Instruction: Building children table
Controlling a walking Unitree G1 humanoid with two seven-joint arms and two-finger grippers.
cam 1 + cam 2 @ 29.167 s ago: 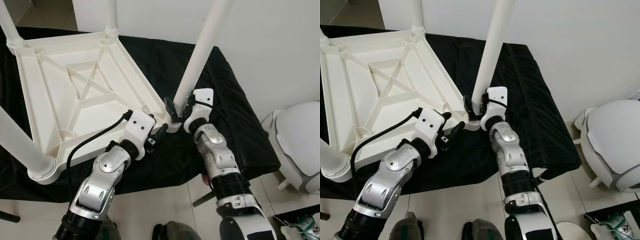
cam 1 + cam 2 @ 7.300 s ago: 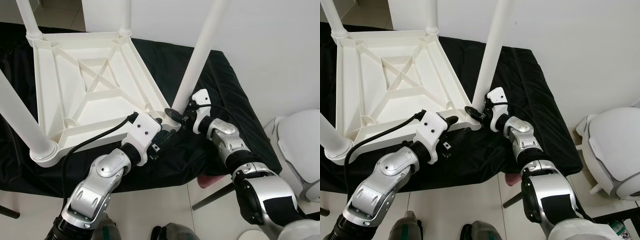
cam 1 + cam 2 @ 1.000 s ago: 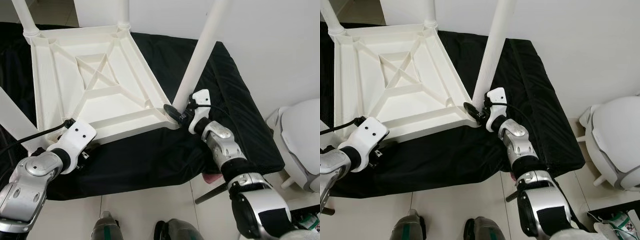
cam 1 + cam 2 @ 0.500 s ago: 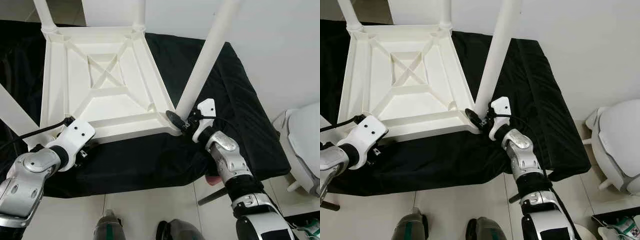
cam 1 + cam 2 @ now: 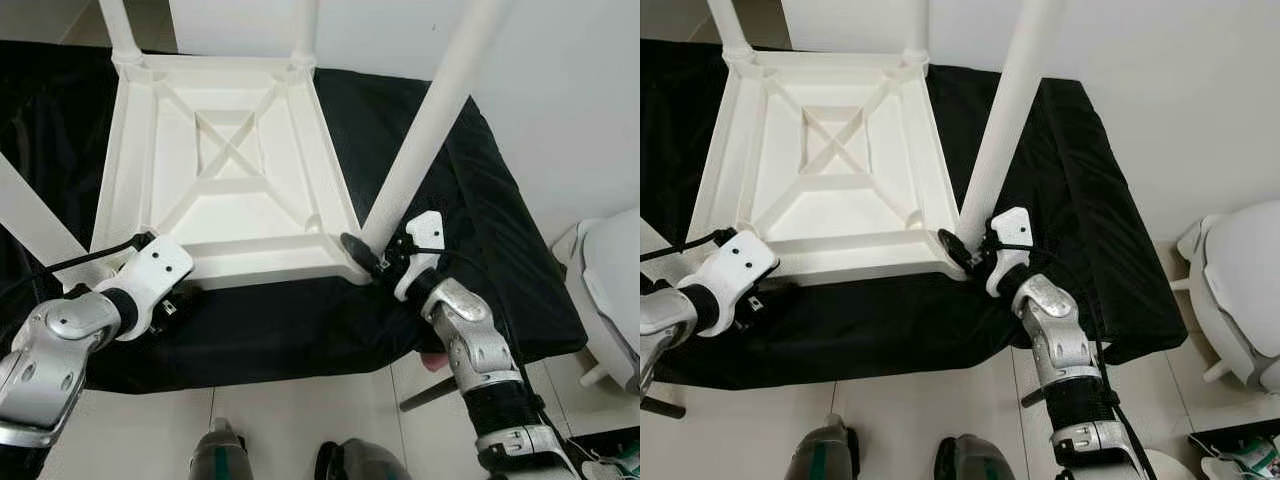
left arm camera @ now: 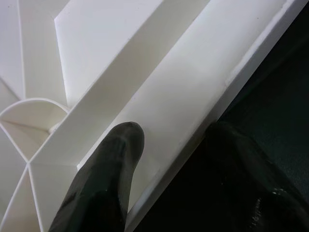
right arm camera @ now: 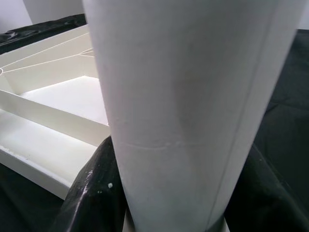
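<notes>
Table [image 5: 230,170]: white, upside down on the black cloth [image 5: 470,210] — upper left of the frame, legs up.
Right gripper [image 5: 975,252]: fingers clamped round the near-right leg [image 5: 1005,120] at its base.
Left gripper [image 6: 174,159]: fingers pinch the near rim — lower left.

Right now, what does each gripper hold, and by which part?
Right gripper: table leg, near its base. Left gripper: the upside-down tabletop, by its edge rim.
</notes>
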